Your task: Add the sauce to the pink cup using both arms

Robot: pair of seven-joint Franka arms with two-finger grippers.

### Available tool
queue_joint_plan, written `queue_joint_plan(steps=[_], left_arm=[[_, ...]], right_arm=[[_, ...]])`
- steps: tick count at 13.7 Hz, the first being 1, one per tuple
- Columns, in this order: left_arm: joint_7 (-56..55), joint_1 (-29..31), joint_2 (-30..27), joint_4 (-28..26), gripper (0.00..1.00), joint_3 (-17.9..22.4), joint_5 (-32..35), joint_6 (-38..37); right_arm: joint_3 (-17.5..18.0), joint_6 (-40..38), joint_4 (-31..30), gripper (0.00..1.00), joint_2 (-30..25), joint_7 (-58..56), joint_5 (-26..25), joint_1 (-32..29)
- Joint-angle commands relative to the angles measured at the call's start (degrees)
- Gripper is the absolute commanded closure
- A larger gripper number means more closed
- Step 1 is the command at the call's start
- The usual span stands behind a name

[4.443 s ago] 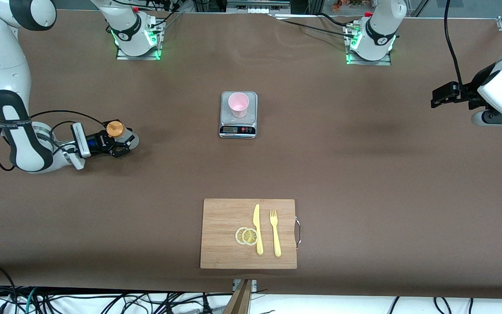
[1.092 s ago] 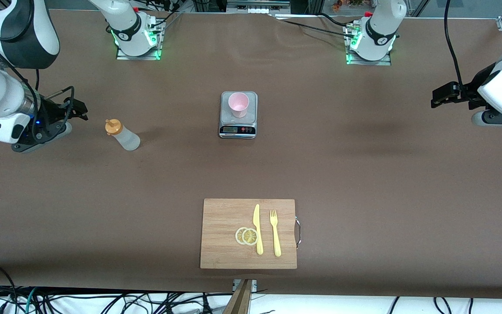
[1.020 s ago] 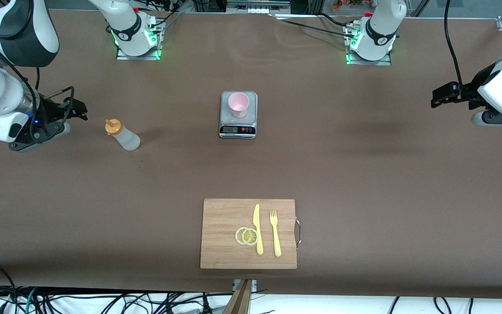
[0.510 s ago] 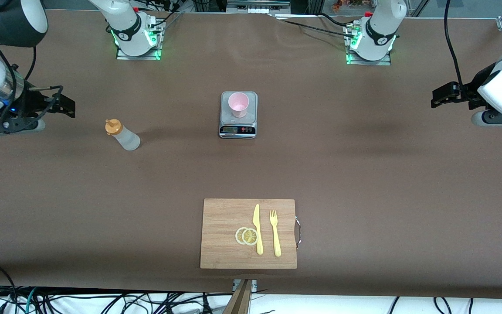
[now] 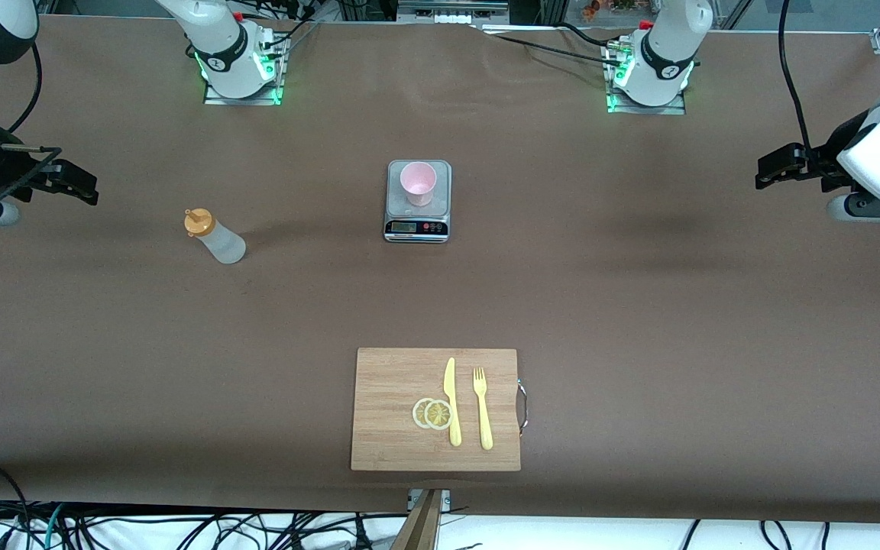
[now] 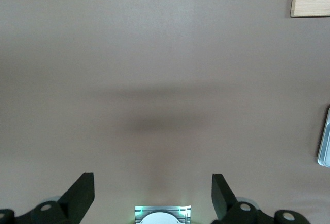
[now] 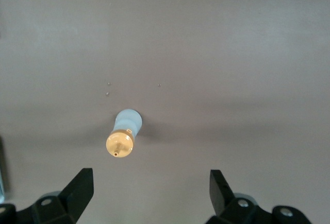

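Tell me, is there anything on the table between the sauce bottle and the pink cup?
No. In the front view, only bare brown table lies between the sauce bottle and the scale that the pink cup stands on.

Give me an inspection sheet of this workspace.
Surface: brown table, bare around the things.
Job's things: sauce bottle upright toward the right arm's end; pink cup on a scale.
Clutter: cutting board with lemon slices, knife, fork.
Grippers: right pincer open, empty, high above the table; left pincer open, waiting.
Cables: black ones below the table's near edge.
Surroundings: two arm bases lit green.
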Motion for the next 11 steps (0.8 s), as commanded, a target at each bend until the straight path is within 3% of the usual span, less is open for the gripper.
queue_joint_plan(steps=[1,3,5,6,11], left_arm=[[1.3,0.4,0.4,0.2,0.0,-0.2,0.5,-0.1],[1.3,0.4,0.4,0.2,0.0,-0.2,0.5,0.0],[1.2,0.3,0.5,0.2,0.0,-0.2,0.5,0.0],[1.2,0.3,0.5,0.2,0.0,-0.2,0.5,0.0],[1.2,0.3,0.5,0.2,0.0,-0.2,0.5,0.0]], right_arm=[[-0.3,-1.2,0.8,0.0,-1.2,2.8,0.8,-0.2],[-1.6,-1.0,1.1,0.0,-1.4,2.5,1.2,-0.3],[-4.0,-0.9,0.9,0.0,-1.3,1.3,7.0,-0.4],[-4.5,-0.7,0.9,0.0,-1.3,-0.2,7.5,-0.4],[-4.3,-0.1,1.1,0.0,-1.3,-0.6,5.6,-0.2]])
